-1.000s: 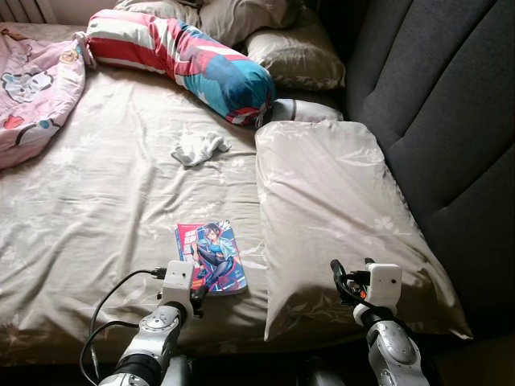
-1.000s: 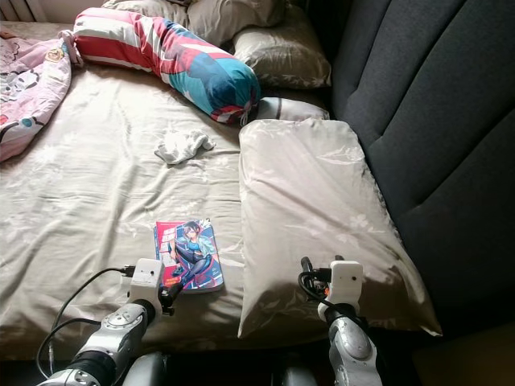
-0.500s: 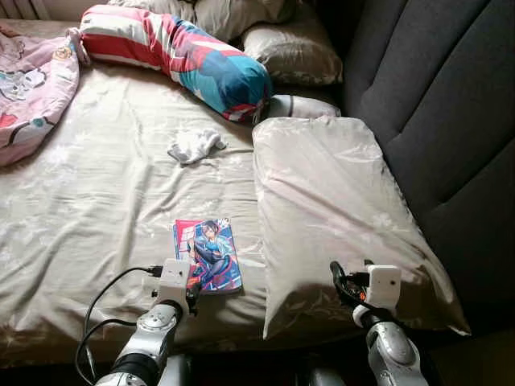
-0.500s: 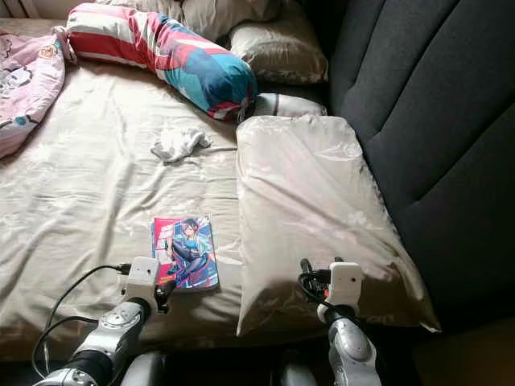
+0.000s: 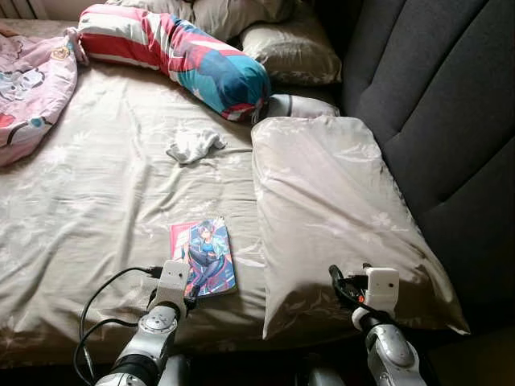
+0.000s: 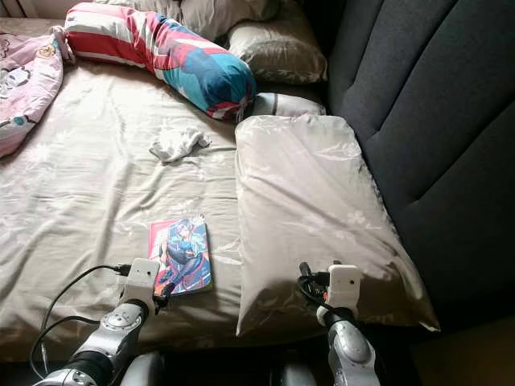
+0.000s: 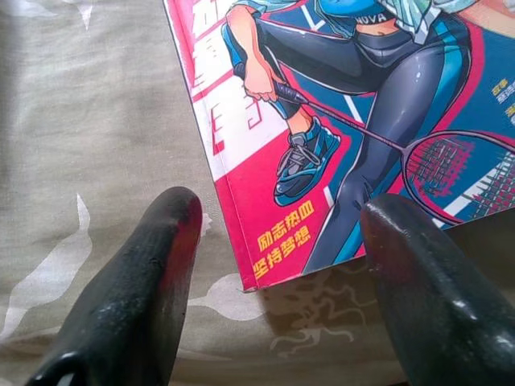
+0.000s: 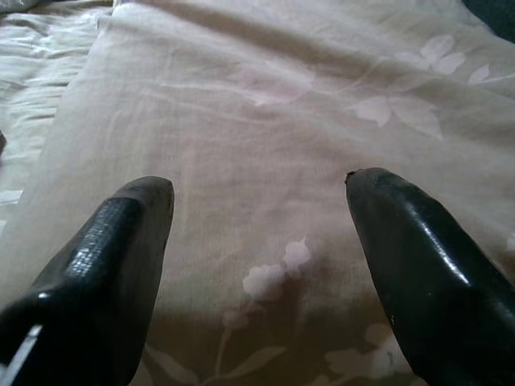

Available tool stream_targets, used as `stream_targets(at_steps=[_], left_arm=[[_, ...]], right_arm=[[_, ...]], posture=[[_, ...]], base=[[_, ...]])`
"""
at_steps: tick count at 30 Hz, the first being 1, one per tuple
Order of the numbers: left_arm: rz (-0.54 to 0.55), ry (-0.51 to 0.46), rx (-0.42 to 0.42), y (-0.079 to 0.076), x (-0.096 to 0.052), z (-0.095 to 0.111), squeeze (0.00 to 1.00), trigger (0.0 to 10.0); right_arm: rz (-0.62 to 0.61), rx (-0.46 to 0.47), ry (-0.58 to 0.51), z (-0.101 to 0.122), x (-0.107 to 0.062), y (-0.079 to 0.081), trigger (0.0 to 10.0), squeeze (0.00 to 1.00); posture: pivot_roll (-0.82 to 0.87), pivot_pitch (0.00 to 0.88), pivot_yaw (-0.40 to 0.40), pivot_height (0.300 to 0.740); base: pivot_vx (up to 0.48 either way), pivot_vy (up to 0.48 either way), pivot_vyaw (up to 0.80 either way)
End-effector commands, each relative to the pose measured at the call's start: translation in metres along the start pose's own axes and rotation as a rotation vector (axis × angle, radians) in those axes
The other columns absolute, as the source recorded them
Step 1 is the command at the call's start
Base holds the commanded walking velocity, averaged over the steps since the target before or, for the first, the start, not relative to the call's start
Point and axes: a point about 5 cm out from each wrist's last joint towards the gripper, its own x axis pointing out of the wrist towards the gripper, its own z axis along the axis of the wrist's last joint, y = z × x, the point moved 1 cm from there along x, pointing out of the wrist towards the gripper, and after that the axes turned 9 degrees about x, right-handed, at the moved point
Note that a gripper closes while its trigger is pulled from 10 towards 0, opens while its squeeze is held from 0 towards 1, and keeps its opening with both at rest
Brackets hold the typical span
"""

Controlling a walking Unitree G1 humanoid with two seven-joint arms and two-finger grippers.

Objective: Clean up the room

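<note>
The step in hand looks like the pick-up of the glossy red-and-blue comic book with a badminton player on its cover (image 5: 203, 258), which lies flat on the beige leaf-patterned bedsheet (image 5: 96, 201) straight ahead of the left gripper (image 7: 273, 273). That gripper's two black fingers stand spread apart and grasp nothing; the book's near corner sits between them, a little nearer one finger than the other, and the fingertips appear to hover above the sheet.

The next move, as I judge it, calls for easing forward and down so the fingers straddle the book's near edge, then closing on it. A thin flat book on soft bedding gives little to bite on (a finger would probably have to press into the sheet to get under the cover), and the glossy cover may slip.

The right gripper (image 8: 257, 265) is likewise spread and empty, poised over the near end of the long beige floral pillow (image 5: 338, 209), which lies just beside the book on the right-gripper side.

Farther ahead of the left gripper a small crumpled white cloth (image 5: 195, 145) lies on the sheet, and beyond it a long bolster in red, white and blue print (image 5: 177, 58). A pink cartoon-print blanket (image 5: 32, 88) is bunched far off to the left side, and a dark grey padded headboard (image 5: 434, 104) rises beyond the pillow.
</note>
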Motion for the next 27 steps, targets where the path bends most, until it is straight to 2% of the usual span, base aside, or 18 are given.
stream_targets(at_steps=[1, 2, 3, 4, 5, 6, 9, 13, 14, 17, 21, 25, 27], left_arm=[[-0.002, 0.001, 0.011, -0.005, -0.002, -0.005, 0.96, 10.0], [0.005, -0.023, 0.01, -0.005, -0.002, -0.003, 0.91, 10.0], [0.008, -0.037, 0.01, -0.005, -0.003, -0.001, 0.91, 10.0], [0.014, -0.073, -0.003, -0.005, -0.003, 0.003, 0.81, 10.0], [0.026, -0.157, -0.045, -0.004, -0.005, 0.012, 0.0, 10.0], [0.046, -0.255, -0.09, -0.001, -0.009, 0.024, 0.0, 10.0], [0.056, -0.305, -0.103, 0.0, -0.012, 0.029, 0.0, 10.0], [0.116, -0.422, -0.105, 0.01, -0.023, 0.036, 0.0, 10.0], [0.139, -0.473, -0.131, 0.016, -0.03, 0.036, 0.0, 10.0], [0.156, -0.521, -0.14, 0.023, -0.039, 0.036, 0.0, 10.0], [0.141, -0.522, -0.127, 0.023, -0.042, 0.034, 0.0, 10.0], [0.134, -0.478, -0.169, 0.023, -0.042, 0.024, 0.0, 10.0], [0.128, -0.462, -0.183, 0.023, -0.043, 0.02, 0.0, 10.0]], right_arm=[[-0.024, 0.002, 0.022, -0.006, -0.005, -0.008, 10.0, 0.0], [-0.024, 0.003, 0.023, -0.006, -0.005, -0.008, 10.0, 0.0], [-0.024, 0.003, 0.023, -0.006, -0.005, -0.008, 10.0, 0.0], [-0.024, 0.003, 0.024, -0.007, -0.005, -0.008, 10.0, 0.0], [-0.025, 0.002, 0.027, -0.008, -0.006, -0.009, 10.0, 0.0], [-0.028, 0.0, 0.033, -0.009, -0.006, -0.01, 10.0, 0.0], [-0.029, -0.001, 0.036, -0.01, -0.007, -0.011, 10.0, 0.0], [-0.032, 0.001, 0.039, -0.012, -0.007, -0.011, 10.0, 0.0], [-0.036, 0.004, 0.034, -0.012, -0.007, -0.01, 10.0, 0.0], [-0.039, 0.008, 0.028, -0.012, -0.007, -0.009, 10.0, 0.0], [-0.041, 0.012, 0.02, -0.012, -0.008, -0.008, 10.0, 0.0], [-0.031, 0.029, -0.012, -0.011, -0.01, -0.006, 10.0, 0.0], [-0.028, 0.026, -0.016, -0.01, -0.01, -0.004, 10.0, 0.0]], posture=[[-0.08, 0.288, -0.123, 0.623], [-0.08, 0.286, -0.122, 0.623], [-0.08, 0.286, -0.122, 0.623], [-0.08, 0.284, -0.121, 0.623], [-0.08, 0.28, -0.122, 0.623], [-0.07, 0.279, -0.123, 0.623], [-0.07, 0.276, -0.122, 0.623], [-0.06, 0.249, -0.105, 0.623], [-0.06, 0.237, -0.096, 0.623], [-0.05, 0.219, -0.082, 0.623], [-0.05, 0.205, -0.069, 0.623], [-0.05, 0.178, -0.046, 0.623], [-0.05, 0.161, -0.037, 0.638]], base=[[0.0, 0.0, 0.0], [0.0, 0.0, 0.0], [0.0, 0.0, 0.0], [0.0, 0.0, 0.0], [0.0, 0.0, 0.0], [0.0, 0.0, 0.0], [0.0, 0.0, 0.0], [0.0, 0.0, 0.0], [0.0, 0.0, 0.0], [0.0, 0.0, 0.0], [0.0, 0.0, 0.0], [0.0, 0.0, 0.0], [0.0, 0.0, 0.0]])
